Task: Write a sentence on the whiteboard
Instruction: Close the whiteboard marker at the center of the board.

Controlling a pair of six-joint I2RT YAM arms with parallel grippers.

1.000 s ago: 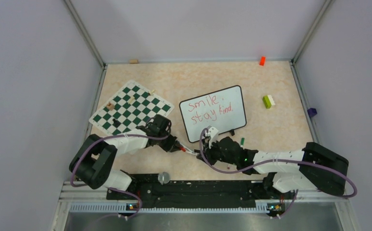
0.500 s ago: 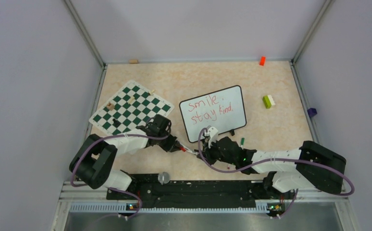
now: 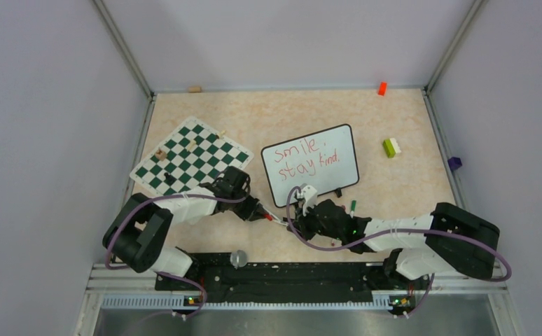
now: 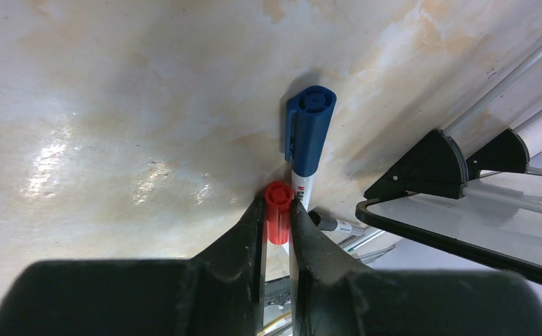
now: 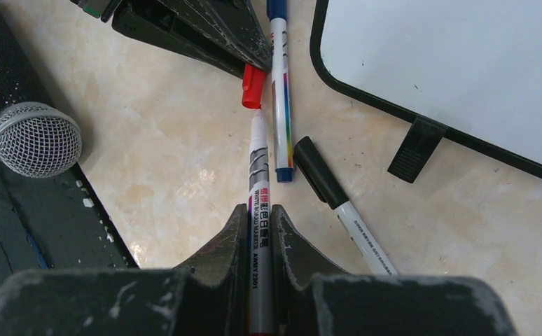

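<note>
The whiteboard (image 3: 310,165) rests on the beige surface (image 3: 401,196) with its red sentence (image 3: 302,159), just beyond both arms. The left end effector (image 4: 276,225) pinches a red cap (image 4: 278,210). The right end effector (image 5: 259,234) clamps a white marker (image 5: 258,189) whose tip meets that cap; whether it is seated is unclear. A blue-capped marker (image 4: 309,129) lies beside them. Both wrist views cut the whiteboard off. Pale walls (image 3: 44,105) enclose the surface.

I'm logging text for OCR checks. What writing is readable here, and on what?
"smile. stay kind." in red handwriting, two lines, on the whiteboard.
"WHITE BOARD MARKER" on the held marker; the smaller print beside it and the red characters above are unclear.
Blue marker: print too blurred to read.
</note>
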